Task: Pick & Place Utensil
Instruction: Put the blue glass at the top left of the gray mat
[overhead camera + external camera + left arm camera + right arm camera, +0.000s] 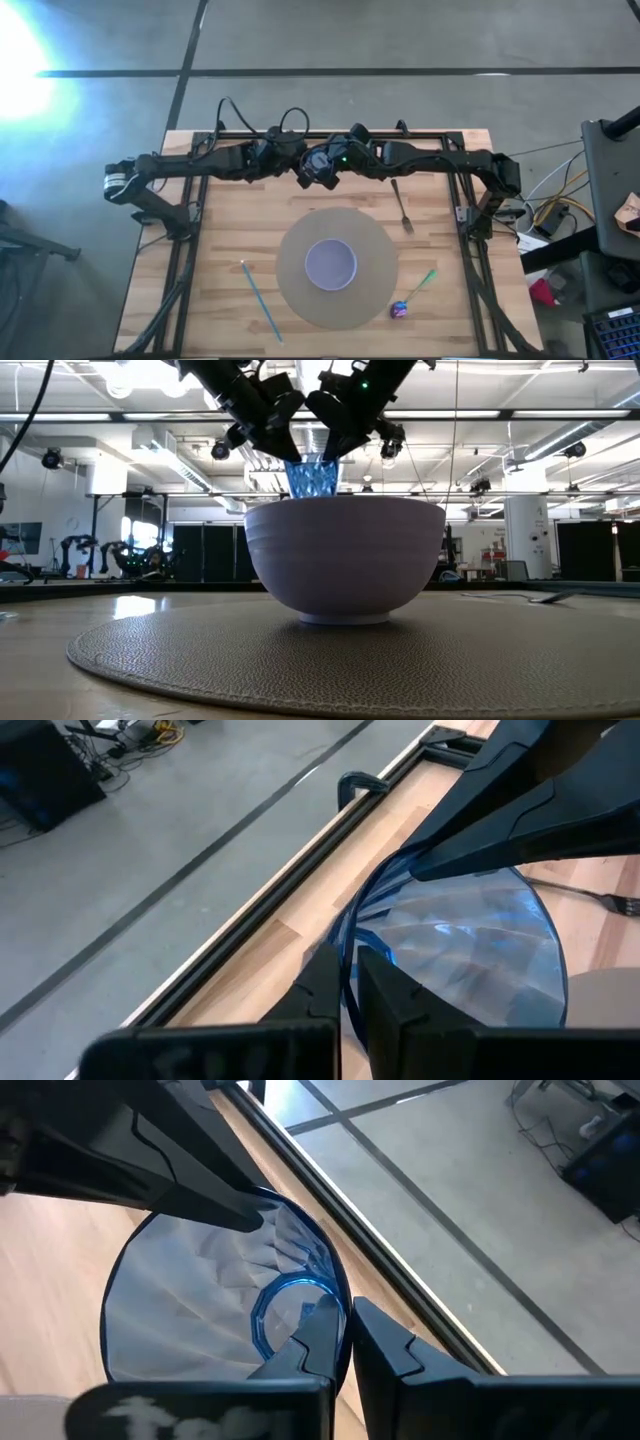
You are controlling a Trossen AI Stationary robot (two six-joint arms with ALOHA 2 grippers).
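Meanwhile both grippers meet near the table's (230,230) far edge, the left gripper (348,982) and right gripper (343,1332) each pinched on the rim of 1 blue cup (312,477) held above the table; the fork (400,205) lies by the right edge, beside the round mat (385,275) holding the bowl (345,560)

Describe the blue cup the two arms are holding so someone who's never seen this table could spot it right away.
Start at the round tan placemat in the middle of the wooden table, with the pale lavender bowl on it. Just beyond the mat's far edge, the left gripper and right gripper both pinch the rim of a faceted, translucent blue plastic cup, the only see-through item there.
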